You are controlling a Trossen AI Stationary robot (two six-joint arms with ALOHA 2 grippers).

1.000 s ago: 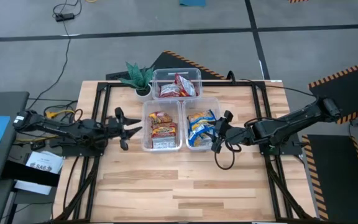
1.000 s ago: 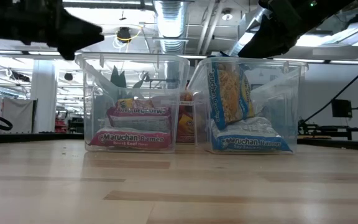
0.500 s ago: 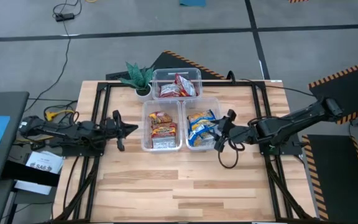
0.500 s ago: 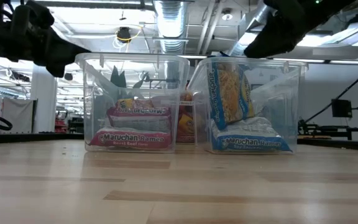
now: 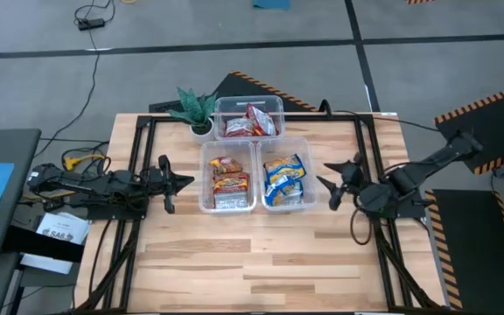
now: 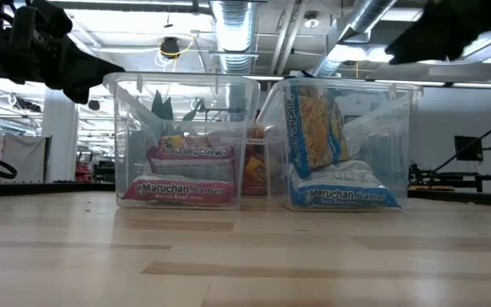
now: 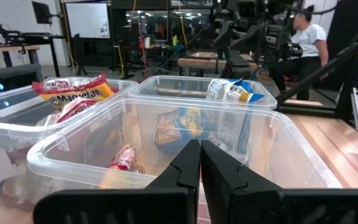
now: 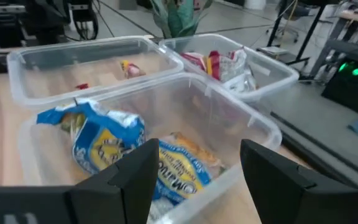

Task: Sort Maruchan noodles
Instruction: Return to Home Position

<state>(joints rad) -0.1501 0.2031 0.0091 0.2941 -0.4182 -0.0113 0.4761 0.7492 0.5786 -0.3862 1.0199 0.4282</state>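
Three clear bins hold the Maruchan noodles. The far bin has red-and-silver packets. The left bin has red-and-yellow packets. The right bin has blue-and-silver packets, one of them standing upright against the wall. My left gripper hovers shut just left of the left bin, pointing level at its wall. My right gripper hovers open to the right of the blue bin, its fingers wide apart and empty.
A small green potted plant stands at the far left, beside the far bin. Bare wooden tabletop lies between the bins and the near edge. A person sits in the room beyond the table.
My left gripper has shut on nothing and drawn back a little toward the table's left edge, sinking slightly. My right gripper has pulled away from the blue bin's right rim toward the table's right edge, staying open. The packets lie as before.
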